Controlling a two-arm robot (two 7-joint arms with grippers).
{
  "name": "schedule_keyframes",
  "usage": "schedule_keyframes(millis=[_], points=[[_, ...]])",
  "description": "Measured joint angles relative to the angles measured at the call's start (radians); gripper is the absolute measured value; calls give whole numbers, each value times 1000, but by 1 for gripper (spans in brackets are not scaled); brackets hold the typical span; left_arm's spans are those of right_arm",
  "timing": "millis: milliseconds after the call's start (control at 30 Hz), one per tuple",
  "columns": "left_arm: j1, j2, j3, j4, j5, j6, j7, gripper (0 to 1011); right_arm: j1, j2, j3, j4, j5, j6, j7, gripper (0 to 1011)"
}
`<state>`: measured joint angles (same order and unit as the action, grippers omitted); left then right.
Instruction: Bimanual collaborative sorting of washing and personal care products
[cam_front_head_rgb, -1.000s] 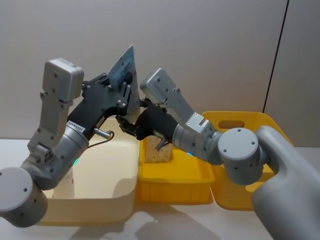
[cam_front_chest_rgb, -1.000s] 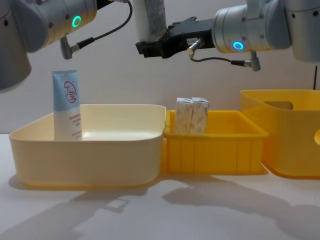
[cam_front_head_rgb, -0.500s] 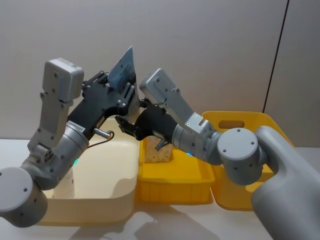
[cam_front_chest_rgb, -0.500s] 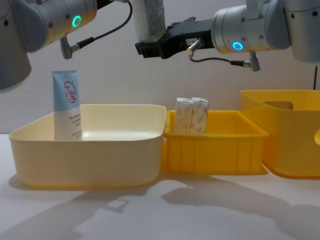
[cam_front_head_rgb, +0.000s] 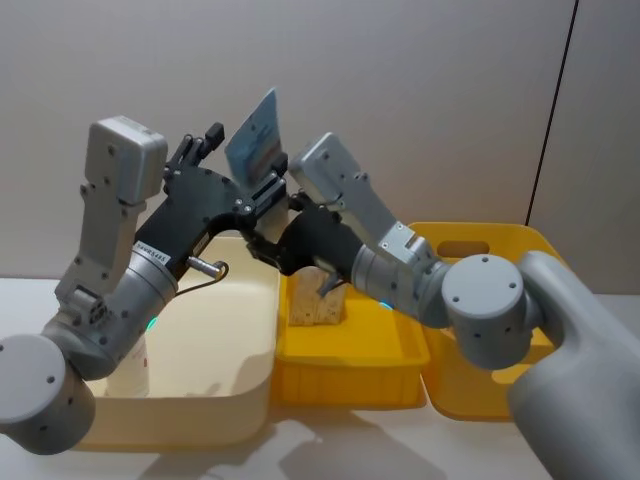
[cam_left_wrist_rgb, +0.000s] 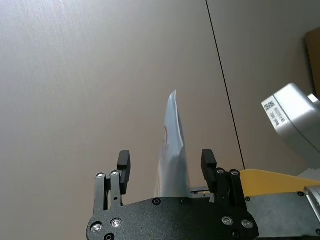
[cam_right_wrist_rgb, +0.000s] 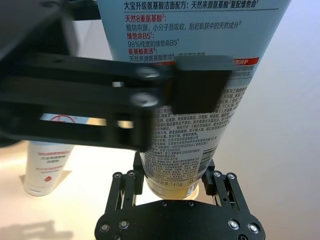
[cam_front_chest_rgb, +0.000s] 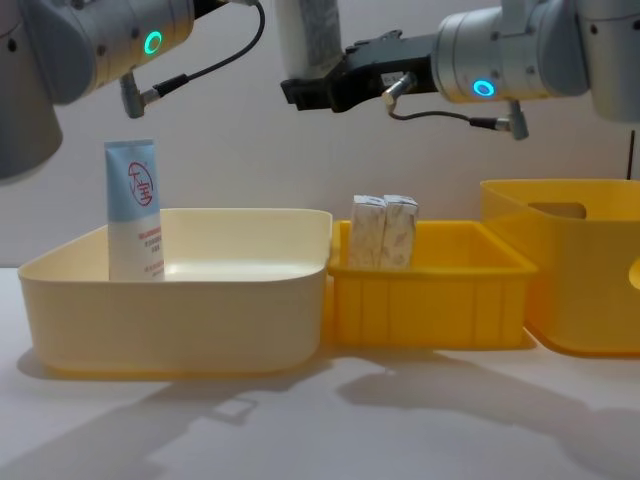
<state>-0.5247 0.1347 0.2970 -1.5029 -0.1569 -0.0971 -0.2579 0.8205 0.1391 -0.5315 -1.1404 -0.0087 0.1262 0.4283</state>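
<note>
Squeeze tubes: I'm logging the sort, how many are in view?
2: one tube held aloft in the right gripper, one pale blue tube upright in the cream bin.

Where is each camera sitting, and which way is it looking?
Head view: up on the head, looking down at the left gripper and right gripper meeting above the cream plastic bin.
Chest view: low, looking across the table at the pale blue squeeze tube and white-beige cartons; arms overhead.
Left wrist view: on the left wrist, facing the wall past open fingers.
Right wrist view: on the right wrist, facing fingers clamping the whitish printed squeeze tube.
Shared: both wrist views show that whitish tube.
</note>
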Motion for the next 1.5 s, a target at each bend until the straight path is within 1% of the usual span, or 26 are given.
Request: schedule_keyframes(millis=[100,167,200,233,267,367,400,500,533,600,833,867,900,1000,1033,1067,1133,1167,1200,1233,1333,1467,1500], points=[[0,0,0,0,0,0,0,925,-7,5,14,-9,0,6,-15,649],[0,0,0,0,0,0,0,949,-10,9,22,-15,1,10,-22,649],[0,0,0,0,0,0,0,992,-15,12,30,-21,1,14,-32,649],[0,0,0,0,0,0,0,1002,-18,15,36,-25,1,16,-37,649],[0,0,0,0,0,0,0,1002,-20,16,40,-28,2,19,-41,649],[0,0,0,0,0,0,0,1002,-34,27,67,-49,4,31,-67,649],[0,0,0,0,0,0,0,1002,-34,27,67,-49,4,31,-67,649],[0,0,0,0,0,0,0,1002,-52,40,100,-74,8,46,-95,649],[0,0,0,0,0,0,0,1002,-54,42,103,-77,9,50,-100,649],[0,0,0,0,0,0,0,1002,-65,50,125,-93,10,60,-116,649],[0,0,0,0,0,0,0,1002,-91,70,178,-130,16,97,-161,649],[0,0,0,0,0,0,0,1002,-98,76,192,-140,17,107,-171,649],[0,0,0,0,0,0,0,1002,-101,79,199,-144,17,113,-175,649],[0,0,0,0,0,0,0,1002,-111,93,230,-161,21,154,-196,649],[0,0,0,0,0,0,0,1002,-111,93,230,-161,21,154,-196,649],[0,0,0,0,0,0,0,1002,-114,100,245,-169,22,172,-201,649],[0,0,0,0,0,0,0,1002,-116,106,258,-175,24,194,-206,649],[0,0,0,0,0,0,0,1002,-116,112,268,-180,26,216,-209,649],[0,0,0,0,0,0,0,1002,-116,115,273,-182,26,226,-210,649],[0,0,0,0,0,0,0,1002,-116,121,283,-185,28,253,-212,649],[0,0,0,0,0,0,0,1002,-115,130,296,-188,31,288,-212,649],[0,0,0,0,0,0,0,1002,-104,146,317,-189,35,365,-209,649],[0,0,0,0,0,0,0,1002,-102,148,319,-189,35,372,-208,649]])
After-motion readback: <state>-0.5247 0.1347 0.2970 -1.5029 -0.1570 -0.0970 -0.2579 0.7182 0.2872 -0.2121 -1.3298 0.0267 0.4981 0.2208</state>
